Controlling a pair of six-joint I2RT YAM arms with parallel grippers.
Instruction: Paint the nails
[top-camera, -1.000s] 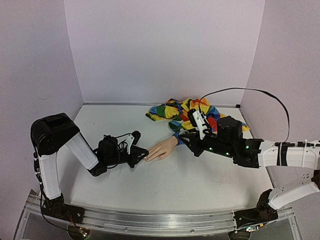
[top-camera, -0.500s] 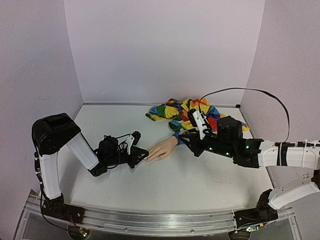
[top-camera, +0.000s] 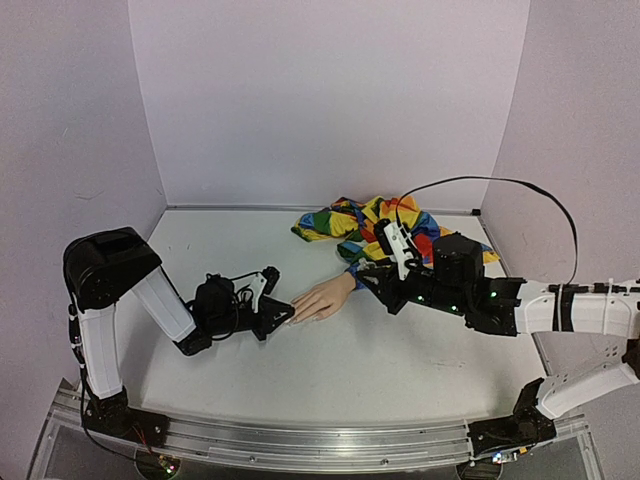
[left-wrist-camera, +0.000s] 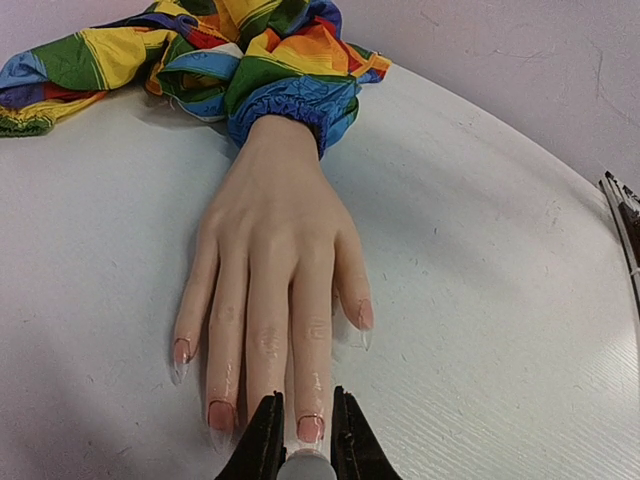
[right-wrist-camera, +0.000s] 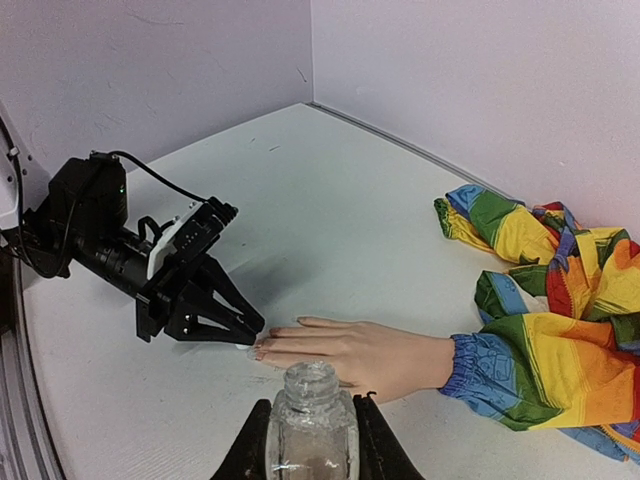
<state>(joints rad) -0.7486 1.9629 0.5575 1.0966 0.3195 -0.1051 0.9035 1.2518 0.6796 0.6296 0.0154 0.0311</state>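
On the left of the white surface (top-camera: 400, 370), the left arm lies low and reaches right. Its left tool (top-camera: 283, 313) is closed to a narrow gap around a small pale rounded piece (left-wrist-camera: 305, 465); what the piece is cannot be told. The tool's tips sit right at the fingertips of the mannequin hand (top-camera: 322, 298), on either side of one middle finger's nail.

The peach hand lies palm down near the middle of the surface, with its fingers spread slightly and pointing left. The nails (left-wrist-camera: 220, 412) are small and pinkish, at the hand's left end, just beside the left tool.

To the right, the right tool (right-wrist-camera: 312, 440) grips a small clear bottle (right-wrist-camera: 310, 400), upright with its mouth open, held above the surface near the wrist.

Further right and back, the rainbow patchwork sleeve (top-camera: 370, 225) lies bunched by the far wall.
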